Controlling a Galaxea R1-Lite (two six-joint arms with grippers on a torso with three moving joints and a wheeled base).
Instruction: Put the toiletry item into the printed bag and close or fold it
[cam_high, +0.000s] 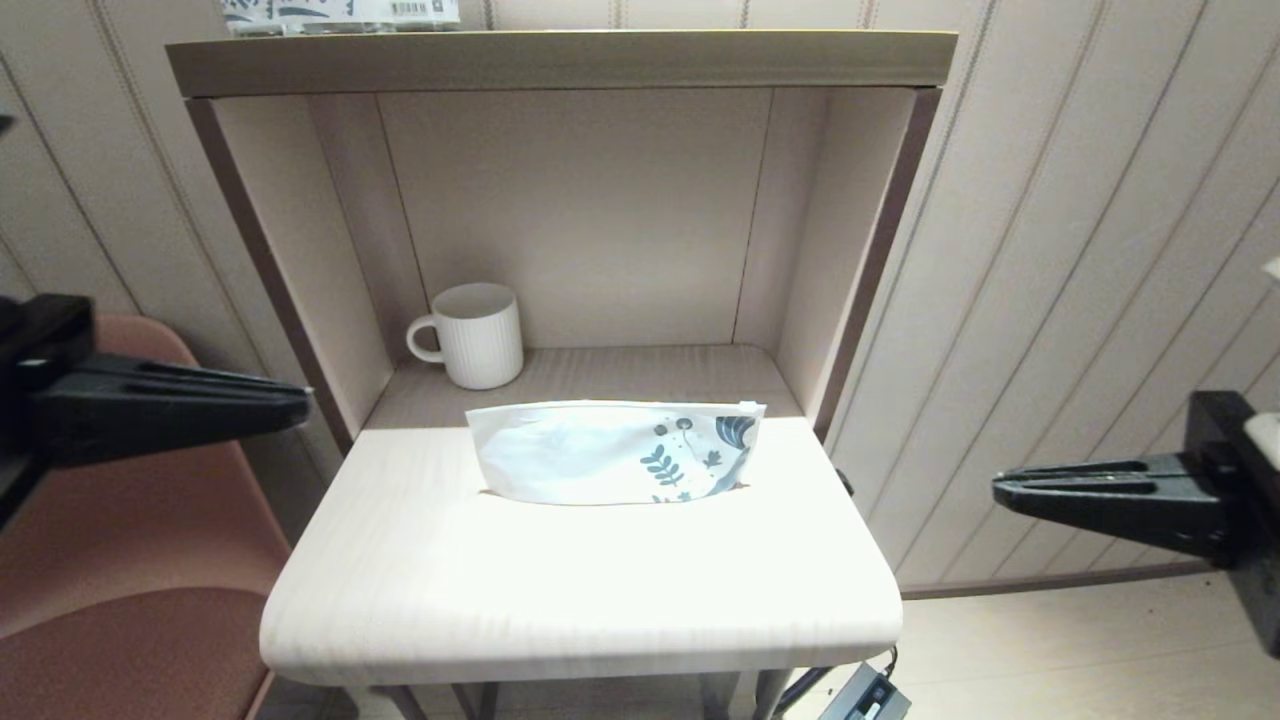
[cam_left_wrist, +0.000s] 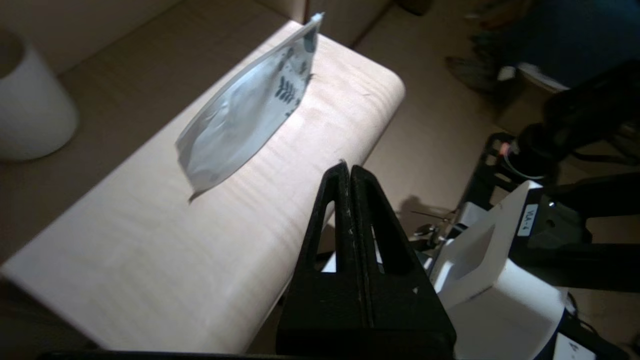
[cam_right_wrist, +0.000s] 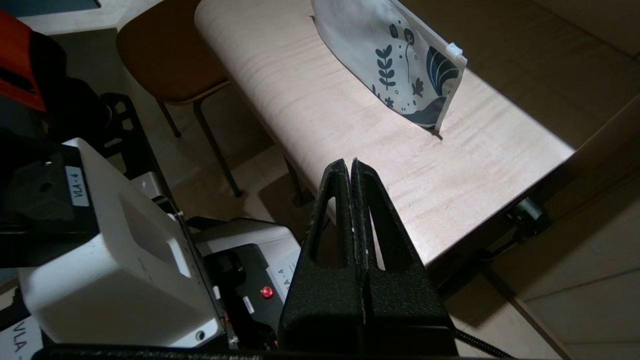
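Note:
The printed bag (cam_high: 613, 453) lies across the middle of the pale table (cam_high: 560, 590), its leaf and flower print at the right end; it also shows as the printed bag (cam_left_wrist: 247, 107) and the printed bag (cam_right_wrist: 395, 60). No thin white stick shows in any view. My left gripper (cam_high: 300, 405) hangs shut and empty off the table's left side, clear of the bag, and shows as the left gripper (cam_left_wrist: 348, 167). Off the right side, my right gripper (cam_high: 1000, 490) is shut and empty too, seen as the right gripper (cam_right_wrist: 349, 162).
A white ribbed mug (cam_high: 470, 335) stands at the back left inside the open shelf unit (cam_high: 560, 60). A printed package with a barcode (cam_high: 340, 14) lies on top of the shelf. A reddish chair (cam_high: 120, 560) is left of the table.

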